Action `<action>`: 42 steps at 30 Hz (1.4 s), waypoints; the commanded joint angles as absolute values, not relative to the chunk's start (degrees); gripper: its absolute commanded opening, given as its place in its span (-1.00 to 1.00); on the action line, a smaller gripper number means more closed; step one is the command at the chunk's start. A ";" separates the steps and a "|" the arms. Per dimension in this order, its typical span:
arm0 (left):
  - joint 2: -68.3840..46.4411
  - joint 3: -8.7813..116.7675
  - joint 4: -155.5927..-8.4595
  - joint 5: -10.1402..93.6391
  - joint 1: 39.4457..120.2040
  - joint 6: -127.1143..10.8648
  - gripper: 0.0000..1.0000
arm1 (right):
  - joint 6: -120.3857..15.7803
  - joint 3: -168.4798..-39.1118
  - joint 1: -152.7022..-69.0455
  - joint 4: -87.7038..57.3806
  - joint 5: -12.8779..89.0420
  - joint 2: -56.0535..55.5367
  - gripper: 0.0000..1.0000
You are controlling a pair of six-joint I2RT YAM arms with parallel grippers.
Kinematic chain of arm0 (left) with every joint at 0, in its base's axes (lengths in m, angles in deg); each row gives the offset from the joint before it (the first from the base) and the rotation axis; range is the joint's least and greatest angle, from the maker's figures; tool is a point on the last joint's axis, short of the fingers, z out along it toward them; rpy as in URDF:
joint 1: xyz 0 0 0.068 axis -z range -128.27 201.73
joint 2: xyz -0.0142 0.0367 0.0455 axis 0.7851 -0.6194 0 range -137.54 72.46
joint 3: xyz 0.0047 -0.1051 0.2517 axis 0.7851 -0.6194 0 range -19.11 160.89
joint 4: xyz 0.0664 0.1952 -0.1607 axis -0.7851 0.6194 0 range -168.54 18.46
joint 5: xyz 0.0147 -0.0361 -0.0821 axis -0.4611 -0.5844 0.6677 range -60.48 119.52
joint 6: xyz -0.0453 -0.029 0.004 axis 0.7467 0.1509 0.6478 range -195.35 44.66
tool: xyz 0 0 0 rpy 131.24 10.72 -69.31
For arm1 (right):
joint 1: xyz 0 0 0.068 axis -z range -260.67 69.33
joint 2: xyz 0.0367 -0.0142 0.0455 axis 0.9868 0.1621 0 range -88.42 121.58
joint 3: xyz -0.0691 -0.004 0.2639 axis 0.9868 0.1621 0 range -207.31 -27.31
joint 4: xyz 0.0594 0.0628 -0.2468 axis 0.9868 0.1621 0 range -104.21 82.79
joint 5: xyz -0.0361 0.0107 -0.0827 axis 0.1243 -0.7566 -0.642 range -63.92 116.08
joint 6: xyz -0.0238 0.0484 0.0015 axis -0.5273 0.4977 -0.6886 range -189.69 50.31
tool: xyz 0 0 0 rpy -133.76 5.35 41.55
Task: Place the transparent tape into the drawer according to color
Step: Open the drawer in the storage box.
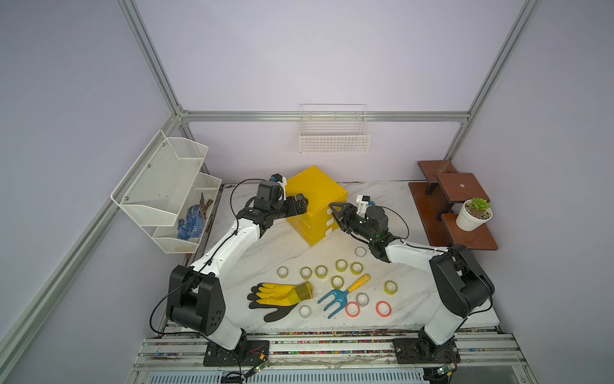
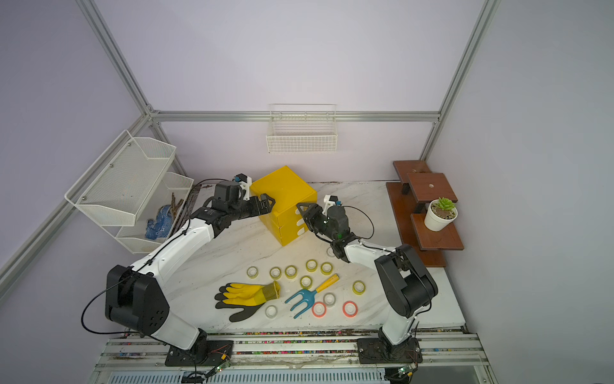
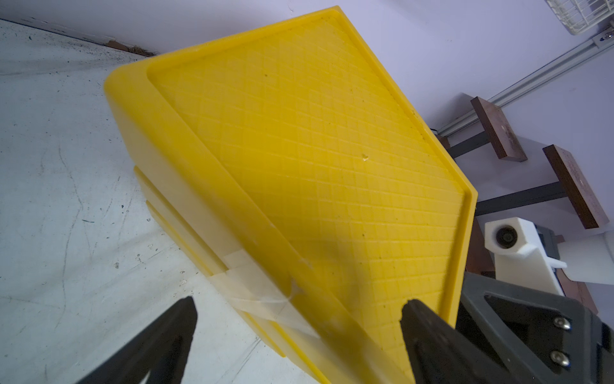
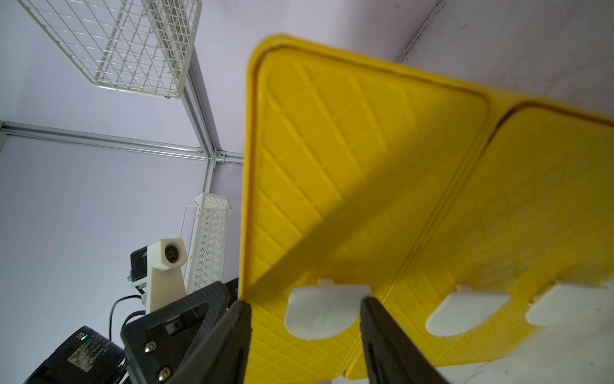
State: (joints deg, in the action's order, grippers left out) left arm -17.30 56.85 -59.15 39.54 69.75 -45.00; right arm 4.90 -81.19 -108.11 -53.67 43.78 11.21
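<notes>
Yellow glove [image 1: 275, 294] beside blue garden fork [image 1: 336, 297]

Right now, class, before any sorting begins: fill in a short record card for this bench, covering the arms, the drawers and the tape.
Left gripper: open, straddling the yellow cabinet's top edge
Right gripper: open, fingers either side of the top drawer's white handle
Drawers: all three look shut
Yellow-green tape: seven rolls, on the table
Clear tape: three rolls, on the table
Red tape: two rolls, on the table
</notes>
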 commanded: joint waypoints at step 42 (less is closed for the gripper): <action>-17.81 57.08 -60.76 40.65 69.57 -46.34 0.99 | 11.70 -67.31 -106.84 -72.29 45.07 5.97 -0.26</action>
